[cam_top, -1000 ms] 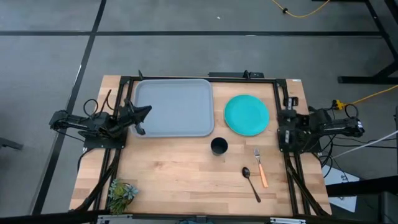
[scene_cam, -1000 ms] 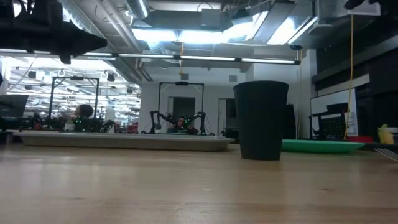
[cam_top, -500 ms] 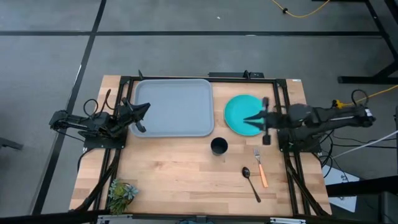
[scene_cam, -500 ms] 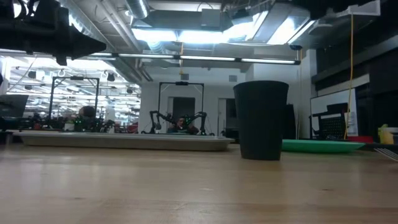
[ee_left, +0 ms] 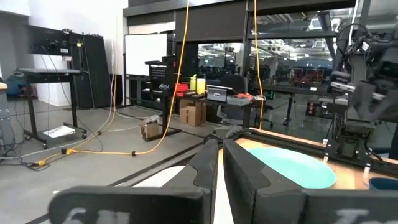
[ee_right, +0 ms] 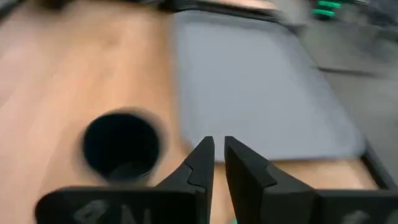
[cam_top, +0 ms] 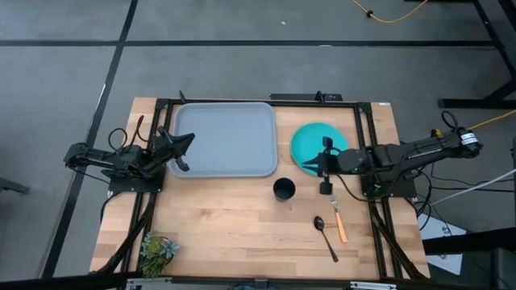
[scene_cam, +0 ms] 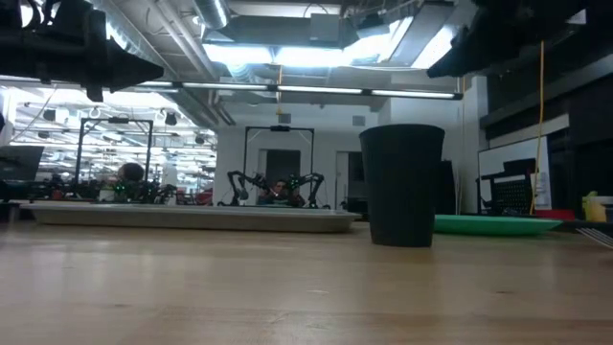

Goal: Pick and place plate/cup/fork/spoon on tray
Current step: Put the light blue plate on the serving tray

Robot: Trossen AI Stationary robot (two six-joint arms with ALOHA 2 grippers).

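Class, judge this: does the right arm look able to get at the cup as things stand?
Probably yes: the right pincer hangs over the plate's edge, the cup stands upright close by, and nothing lies between them.

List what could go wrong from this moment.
The right gripper, fingers nearly together, hangs over the round teal plate's near edge: it may need opening first, and a flat rim could slip.

The small dark cylindrical cup stands close beside it, near the grey-blue rectangular tray; a sweep could topple it.

The wooden table [cam_top: 226,217] carries the grey-blue tray [cam_top: 225,138], teal plate [cam_top: 310,145], dark cup [cam_top: 284,190], orange-handled fork [cam_top: 338,218], dark spoon [cam_top: 325,237] and a small plant [cam_top: 158,250].
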